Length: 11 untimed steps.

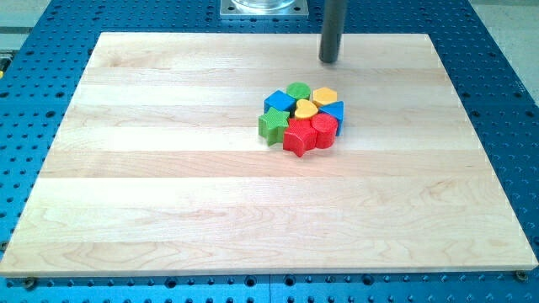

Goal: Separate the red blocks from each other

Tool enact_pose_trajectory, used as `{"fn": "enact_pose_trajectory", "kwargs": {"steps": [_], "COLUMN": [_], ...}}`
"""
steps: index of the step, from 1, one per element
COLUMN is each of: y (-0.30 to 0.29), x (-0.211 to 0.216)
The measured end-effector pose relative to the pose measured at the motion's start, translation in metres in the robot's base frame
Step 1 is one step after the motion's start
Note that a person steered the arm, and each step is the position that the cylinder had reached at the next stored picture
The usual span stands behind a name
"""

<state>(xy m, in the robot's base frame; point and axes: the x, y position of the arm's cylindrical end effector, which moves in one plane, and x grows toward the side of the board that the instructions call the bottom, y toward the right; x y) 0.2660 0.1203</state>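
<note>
Two red blocks touch each other at the bottom of a tight cluster: a red star (298, 139) on the left and a red rounded block (324, 130) on its right. Around them sit a green star (272, 126), a blue cube (279, 103), a green round block (298, 90), a yellow heart (306, 109), a yellow block (325, 96) and a blue block (333, 111). My tip (328, 60) stands above the cluster toward the view's top, apart from every block, closest to the yellow block.
The blocks lie on a pale wooden board (168, 185) set on a blue perforated table (34, 50). A metal mount (263, 8) shows at the view's top edge.
</note>
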Motion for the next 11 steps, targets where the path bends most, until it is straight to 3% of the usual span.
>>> {"fn": "enact_pose_trajectory", "kwargs": {"steps": [2,3,6,7,11], "y": [0.055,0.046,-0.039,-0.073,-0.171], "x": [0.107,0.140,0.172,0.201,0.209]}}
